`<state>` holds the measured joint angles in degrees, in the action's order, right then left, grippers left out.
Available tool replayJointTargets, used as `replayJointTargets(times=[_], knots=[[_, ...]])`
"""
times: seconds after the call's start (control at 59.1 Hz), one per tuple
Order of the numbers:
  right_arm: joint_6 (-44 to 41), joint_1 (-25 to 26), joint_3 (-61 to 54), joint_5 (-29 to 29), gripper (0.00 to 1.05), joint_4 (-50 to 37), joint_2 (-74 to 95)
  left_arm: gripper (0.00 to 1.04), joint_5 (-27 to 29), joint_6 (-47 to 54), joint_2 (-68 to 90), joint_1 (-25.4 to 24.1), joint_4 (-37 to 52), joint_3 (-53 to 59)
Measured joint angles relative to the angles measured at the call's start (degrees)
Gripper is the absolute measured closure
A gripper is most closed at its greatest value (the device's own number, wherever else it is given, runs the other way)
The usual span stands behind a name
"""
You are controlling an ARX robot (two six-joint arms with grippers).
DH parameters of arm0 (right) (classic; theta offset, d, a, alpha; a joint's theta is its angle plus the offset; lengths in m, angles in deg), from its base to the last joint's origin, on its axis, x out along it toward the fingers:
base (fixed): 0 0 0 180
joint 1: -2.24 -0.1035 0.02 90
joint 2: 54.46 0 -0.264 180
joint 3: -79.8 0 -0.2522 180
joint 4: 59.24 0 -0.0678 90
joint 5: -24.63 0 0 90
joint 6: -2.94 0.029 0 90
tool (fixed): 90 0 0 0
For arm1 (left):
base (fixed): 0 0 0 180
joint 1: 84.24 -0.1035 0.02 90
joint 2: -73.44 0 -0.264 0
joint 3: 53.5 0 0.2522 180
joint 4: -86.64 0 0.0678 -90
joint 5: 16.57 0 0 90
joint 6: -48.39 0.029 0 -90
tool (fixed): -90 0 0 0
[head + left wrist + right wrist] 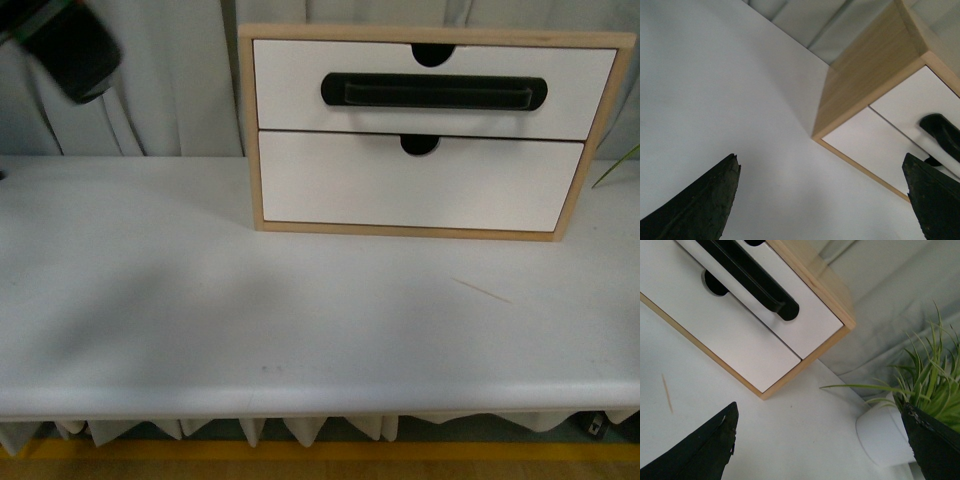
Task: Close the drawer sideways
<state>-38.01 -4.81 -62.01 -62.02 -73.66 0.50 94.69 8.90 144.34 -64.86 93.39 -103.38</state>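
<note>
The drawer (295,90) is the upper of two white fronts in a wooden cabinet (249,130) at the back of the table. It has a long black bar handle (433,91) and is flush with the plain lower front (420,185). My left gripper (822,200) is open and empty, above the table to the cabinet's left; the drawer (915,95) shows beyond it. My right gripper (820,440) is open and empty off the cabinet's right corner, with the drawer (807,320) and its handle (750,277) in view.
A dark part of my left arm (70,50) hangs at the top left. A potted plant (930,380) in a white pot (880,435) stands right of the cabinet. A thin sliver (483,290) lies on the white table (200,300). Curtains hang behind.
</note>
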Motion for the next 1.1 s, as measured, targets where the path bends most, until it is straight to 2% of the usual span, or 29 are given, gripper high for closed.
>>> replayJointTargets(times=[0.118,0.254,0.423,0.44,0.473,0.558,0.643,0.71,0.778,0.896,0.93,0.964,1.065,1.099], knots=[[7.3,-1.75,-5.73,6.03,0.09,8.13,-15.76,0.06,1.99,6.21,-16.26,-2.34,-4.61,10.88],[12.81,-3.43,-8.85,11.65,0.09,15.82,-28.94,0.06,4.44,8.85,-27.41,-3.1,-10.32,16.22],[15.65,-3.87,-9.62,12.41,0.09,16.74,-33.66,0.06,4.48,10.4,-30.51,-3.13,-10.62,16.74],[15.78,-3.87,-9.62,12.44,0.09,16.81,-33.64,0.06,3.91,11.13,-30.53,-3.21,-10.34,16.85],[16.22,-3.82,-9.62,12.35,0.09,17.0,-33.59,0.13,-1.09,15.39,-30.71,-4.46,-5.57,18.67],[24.55,-2.05,-9.84,5.86,0.22,21.9,-34.45,0.27,-8.39,25.73,-32.41,-6.64,2.78,22.88],[32.72,-0.68,-11.37,3.82,0.36,22.25,-35.85,0.41,-10.88,32.79,-34.93,-8.37,3.98,24.87],[36.65,3.17,-12.7,-1.7,0.49,22.25,-37.35,0.54,-11.89,35.5,-36.89,-9.79,3.91,26.47],[38.51,6.34,-14.34,-2.8,0.63,22.18,-38.73,0.68,-13.09,37.18,-38.56,-11.08,3.43,27.91],[39.82,6.82,-16.72,-3.26,0.88,22.1,-40.65,0.93,-15.26,38.36,-41.99,-12.96,2.08,30.03],[39.95,6.82,-17.46,-3.26,0.97,22.08,-41.38,1.01,-19.1,38.36,-43.41,-15.5,1.27,30.64],[39.95,6.84,-17.9,-3.26,1.04,22.08,-41.9,1.01,-20.48,38.64,-44.39,-17.44,0.79,31.08],[40.19,6.91,-18.88,-3.21,1.03,22.27,-43.36,1.01,-20.85,38.84,-46.6,-19.15,-0.39,31.91],[40.22,6.91,-18.95,-3.26,1.03,25.29,-45.75,1.01,-21.09,38.88,-47.25,-19.17,-0.81,32.17]])
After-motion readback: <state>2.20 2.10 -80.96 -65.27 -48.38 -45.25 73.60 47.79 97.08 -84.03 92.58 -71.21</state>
